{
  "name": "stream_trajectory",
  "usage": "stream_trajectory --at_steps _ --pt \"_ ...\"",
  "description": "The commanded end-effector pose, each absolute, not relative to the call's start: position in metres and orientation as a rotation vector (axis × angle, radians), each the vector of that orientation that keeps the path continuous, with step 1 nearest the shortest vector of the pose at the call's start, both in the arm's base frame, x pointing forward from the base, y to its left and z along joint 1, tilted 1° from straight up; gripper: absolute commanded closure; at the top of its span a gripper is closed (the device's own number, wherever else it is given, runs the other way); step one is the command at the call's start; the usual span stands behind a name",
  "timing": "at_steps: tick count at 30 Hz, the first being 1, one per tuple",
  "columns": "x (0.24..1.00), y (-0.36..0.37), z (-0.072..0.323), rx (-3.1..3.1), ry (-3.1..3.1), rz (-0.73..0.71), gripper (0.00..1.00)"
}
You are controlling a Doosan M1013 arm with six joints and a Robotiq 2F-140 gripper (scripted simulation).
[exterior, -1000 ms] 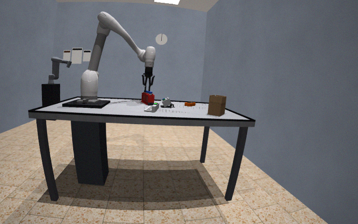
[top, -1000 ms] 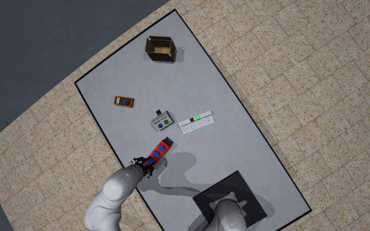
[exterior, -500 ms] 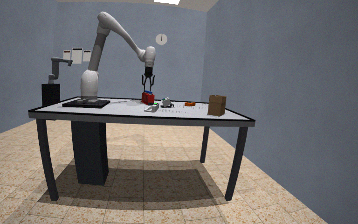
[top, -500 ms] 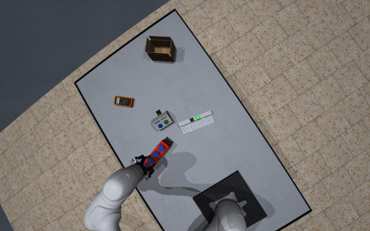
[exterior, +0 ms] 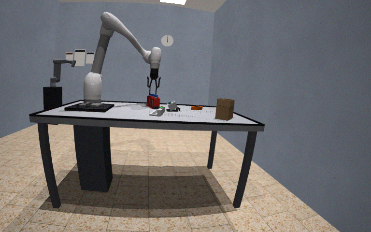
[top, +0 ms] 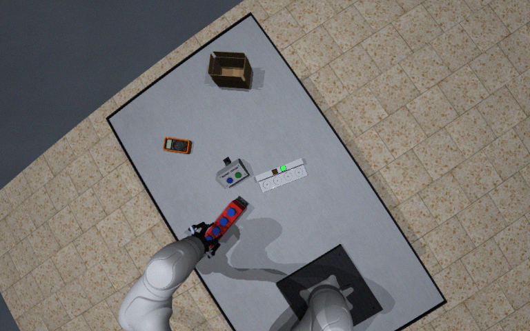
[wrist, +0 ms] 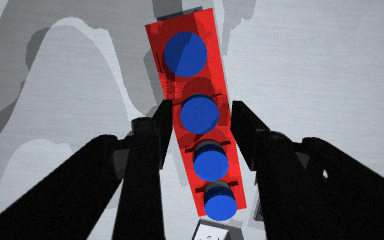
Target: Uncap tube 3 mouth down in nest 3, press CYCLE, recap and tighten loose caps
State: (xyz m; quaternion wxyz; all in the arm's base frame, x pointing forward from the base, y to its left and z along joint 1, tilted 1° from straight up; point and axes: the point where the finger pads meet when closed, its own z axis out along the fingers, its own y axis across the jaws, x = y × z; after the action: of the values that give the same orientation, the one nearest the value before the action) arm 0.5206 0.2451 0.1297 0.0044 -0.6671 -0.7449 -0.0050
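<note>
The red decapping station (top: 222, 221) holds four tubes, each with a blue cap on; it also shows in the wrist view (wrist: 197, 115). My gripper (top: 207, 238) hangs over the end of the station that lies away from the key housing. In the wrist view my gripper (wrist: 201, 114) is open, with its fingers on either side of the second cap from that end (wrist: 199, 114) and a gap on each side. From the side, the gripper (exterior: 153, 91) stands just above the caps. The white cap tray (top: 281, 175) has four empty nests, and its green lamp (top: 283, 167) is lit.
The grey housing (top: 232, 173) with the blue key (top: 229, 180) and the green key (top: 237, 174) sits beside the tray. An orange multimeter (top: 177, 145) and an open cardboard box (top: 230, 69) lie farther away. The arm's black base plate (top: 328, 287) is at the near end.
</note>
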Motion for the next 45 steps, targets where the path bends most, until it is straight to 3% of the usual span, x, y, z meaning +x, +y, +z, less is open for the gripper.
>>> stream_trajectory --at_steps 1,13,21,29,45 --pt "0.521 0.245 0.146 -2.094 -2.331 -0.018 0.59" --pt "0.521 0.244 0.17 -2.095 -2.33 -0.018 0.59" --pt "0.538 0.189 0.166 -1.464 -2.765 -0.018 0.59" --pt "0.557 0.147 0.166 -1.464 -2.766 -0.02 0.59" --pt "0.555 0.147 0.141 -1.465 -2.768 -0.018 0.59"
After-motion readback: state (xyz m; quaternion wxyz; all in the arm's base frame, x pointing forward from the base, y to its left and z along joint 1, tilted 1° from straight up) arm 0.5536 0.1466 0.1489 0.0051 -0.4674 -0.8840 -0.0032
